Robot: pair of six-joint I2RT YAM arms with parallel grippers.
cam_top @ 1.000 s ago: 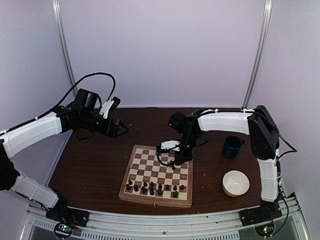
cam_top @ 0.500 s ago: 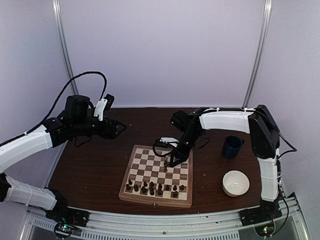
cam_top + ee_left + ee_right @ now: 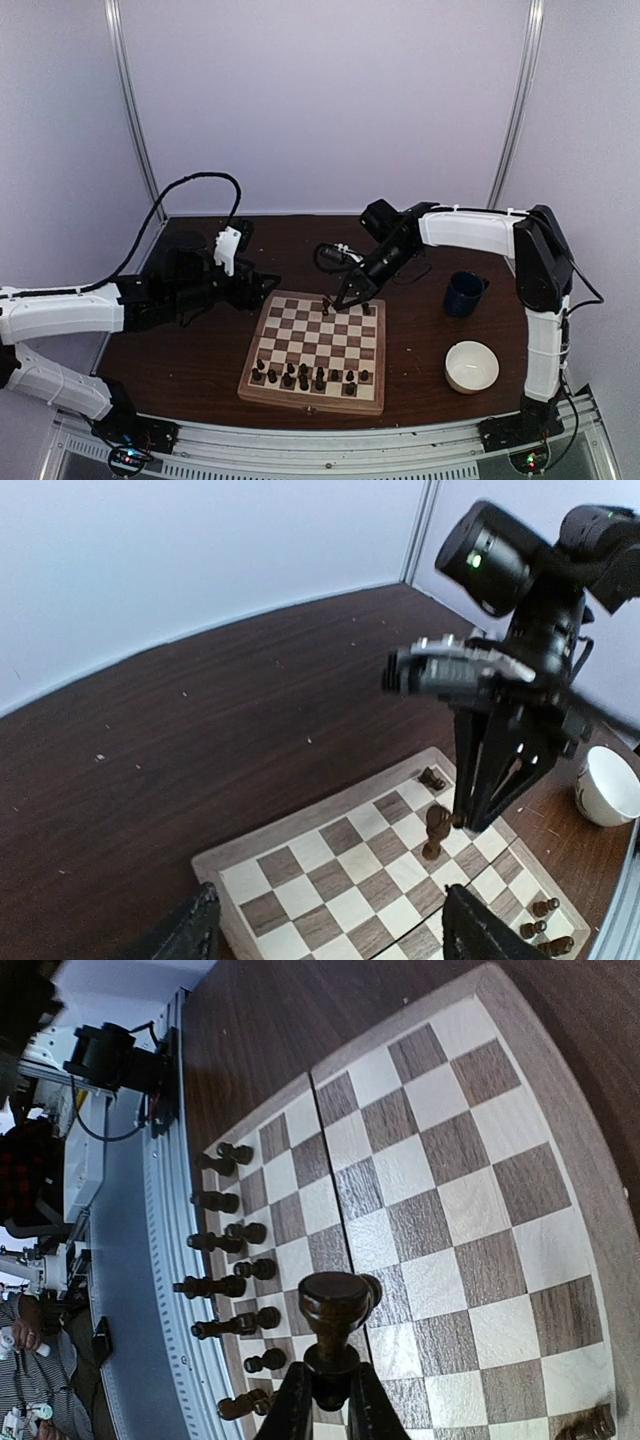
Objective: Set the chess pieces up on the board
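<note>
- While the right gripper (image 3: 322, 1392) hangs over the board (image 3: 300, 340), its fingers (image 3: 290, 1405) are clamped together on the narrow stem of one dark piece (image 3: 333, 1305), whose rounded end points toward the wrist camera
- From the top view, that dark piece is over the far rows of the board; cannot tell whether it touches a square
- Beside the far-left corner of the board, the left gripper (image 3: 266, 287) sits low, fingers (image 3: 190, 935) spread wide apart with nothing between them
- Most of the other chess pieces (image 3: 310, 377) are crowded along the two nearest rows, too small to tell their types
- One further piece (image 3: 432, 777) is at the far edge of the board, apart from the rest
- On the tabletop (image 3: 190, 340) right of the board stand a dark blue mug (image 3: 465, 293) and a white bowl (image 3: 472, 366), the bowl nearer the arm bases
</note>
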